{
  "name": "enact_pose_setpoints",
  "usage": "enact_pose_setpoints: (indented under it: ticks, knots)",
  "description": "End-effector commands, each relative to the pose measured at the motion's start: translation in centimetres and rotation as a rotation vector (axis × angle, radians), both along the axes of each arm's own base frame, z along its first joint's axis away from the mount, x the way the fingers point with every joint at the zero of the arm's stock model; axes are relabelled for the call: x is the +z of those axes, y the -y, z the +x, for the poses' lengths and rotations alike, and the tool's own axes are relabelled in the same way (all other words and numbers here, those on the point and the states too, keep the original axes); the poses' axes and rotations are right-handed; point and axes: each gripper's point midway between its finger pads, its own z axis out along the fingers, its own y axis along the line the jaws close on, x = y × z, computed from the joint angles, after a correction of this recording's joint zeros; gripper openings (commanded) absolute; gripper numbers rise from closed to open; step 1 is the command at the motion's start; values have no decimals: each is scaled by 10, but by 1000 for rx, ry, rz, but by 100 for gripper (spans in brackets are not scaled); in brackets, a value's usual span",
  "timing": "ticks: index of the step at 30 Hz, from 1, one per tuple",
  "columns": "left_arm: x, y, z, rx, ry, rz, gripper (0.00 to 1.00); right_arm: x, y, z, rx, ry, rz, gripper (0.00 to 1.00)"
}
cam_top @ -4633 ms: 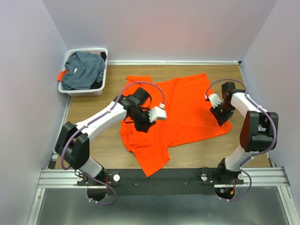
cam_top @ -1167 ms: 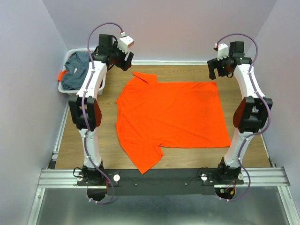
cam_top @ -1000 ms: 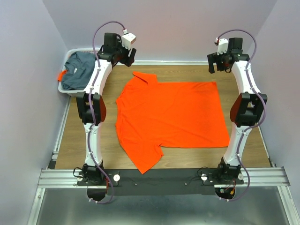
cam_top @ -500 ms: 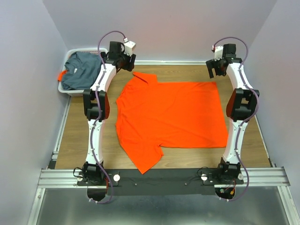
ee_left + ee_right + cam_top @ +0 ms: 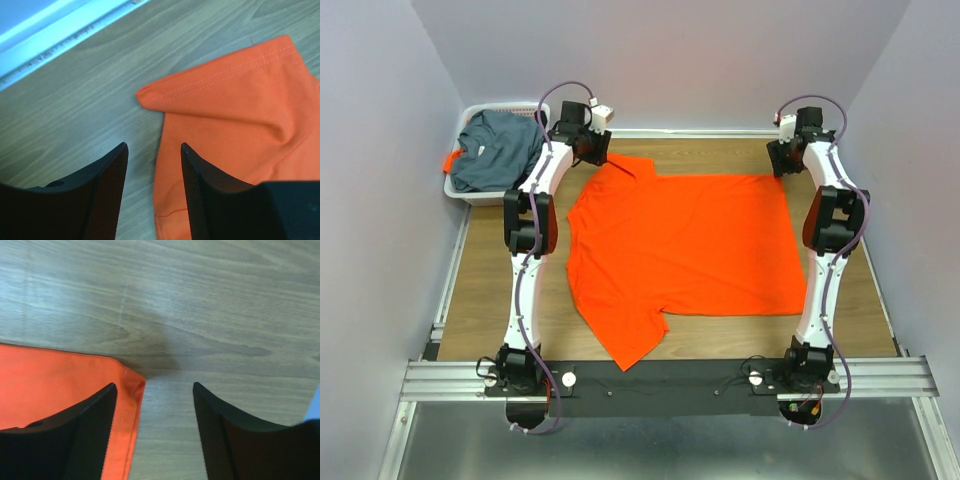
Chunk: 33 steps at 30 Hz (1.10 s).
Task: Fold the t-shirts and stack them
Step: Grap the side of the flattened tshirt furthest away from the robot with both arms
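Observation:
The bright orange t-shirt [image 5: 680,250] lies spread flat on the wooden table, with one sleeve [image 5: 225,95] pointing to the far left. My left gripper [image 5: 592,150] [image 5: 152,146] is low over that sleeve. Its jaws are open and straddle the shirt's edge, one finger over bare wood and one over cloth. My right gripper [image 5: 782,158] [image 5: 154,385] is down at the shirt's far right hem corner [image 5: 131,385], also open, with the hem between its fingers. The dark grey-blue t-shirt [image 5: 498,148] lies crumpled in the basket.
The white slotted basket [image 5: 470,192] stands at the far left corner against the wall. A white strip along the back wall [image 5: 60,30] runs just beyond the left gripper. Both arms stretch far forward along the shirt's sides.
Both grippers have come down from a raised pose near the back wall to the shirt's two far corners. Their jaws have narrowed somewhat. The shirt has not moved.

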Motion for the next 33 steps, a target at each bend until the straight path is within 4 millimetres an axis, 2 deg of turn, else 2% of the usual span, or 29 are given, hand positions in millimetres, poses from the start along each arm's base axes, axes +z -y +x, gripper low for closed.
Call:
enact_pose_setpoints:
  ticks: [1, 12, 16, 21, 24, 25, 27, 28, 33]
  knots:
    - [-24, -1, -12, 20, -72, 26, 54, -15, 4, 7, -10, -5, 21, 67]
    - [-35, 0, -18, 11, -105, 19, 54, -37, -7, 13, 10, -21, 107, 59]
    - [-42, 1, -21, 9, -123, 17, 54, -39, -16, 14, 23, -17, 162, 51]
    - [-45, 3, -23, 3, -135, 8, 54, -53, -17, 6, 26, -53, 165, 48]
    - [-46, 4, -23, -1, -139, -1, 54, -59, -19, 0, 41, -74, 176, 33]
    - [-45, 5, -23, -4, -138, -4, 54, -60, -20, -1, 46, -76, 178, 21]
    - [-46, 6, -23, -4, -141, -6, 55, -62, -20, -3, 47, -82, 178, 5]
    - [-48, 7, -24, -8, -146, -10, 55, -62, -20, -3, 45, -84, 178, 0]
    - [-46, 10, -21, -18, -140, -25, 56, -62, -19, -5, 54, -85, 168, 0]
